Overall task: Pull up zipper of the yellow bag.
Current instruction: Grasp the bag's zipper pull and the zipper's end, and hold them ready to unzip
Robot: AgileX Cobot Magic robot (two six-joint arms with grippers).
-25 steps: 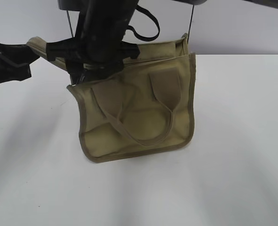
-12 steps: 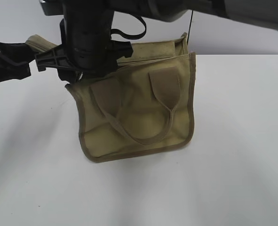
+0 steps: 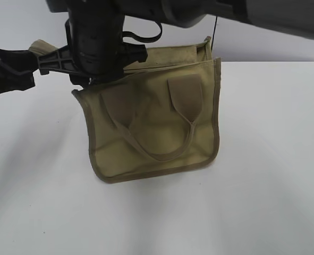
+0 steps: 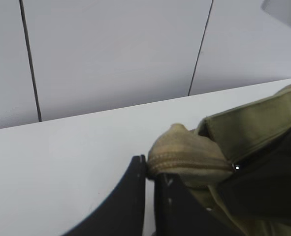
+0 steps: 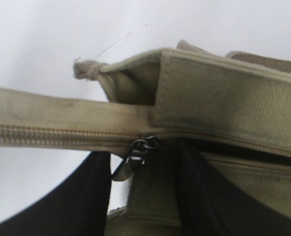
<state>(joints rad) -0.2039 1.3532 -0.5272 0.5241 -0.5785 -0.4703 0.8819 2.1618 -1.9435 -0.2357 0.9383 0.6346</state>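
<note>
The yellow bag (image 3: 157, 133) stands on the white table, handles facing me. My left gripper (image 3: 37, 62) is at its upper left. In the left wrist view it (image 4: 150, 169) is shut on the rounded end of the zipper tape (image 4: 184, 152). My right arm reaches across from the top right to the bag's upper left corner; its gripper (image 3: 93, 79) is mostly hidden by the wrist. In the right wrist view the fingers (image 5: 145, 167) stand apart on either side of the dark zipper pull (image 5: 138, 150), which hangs between them. The zip line is closed left of the pull and gaping right of it.
A black cable on my right arm loops in front of the bag's top. The white table (image 3: 263, 186) stretches in front and to the right. A pale panelled wall (image 4: 111, 49) stands close behind the table's far edge.
My right arm has turned a little at the bag's top edge. The bag's upper left corner has shifted slightly left and up. The left gripper has held still.
</note>
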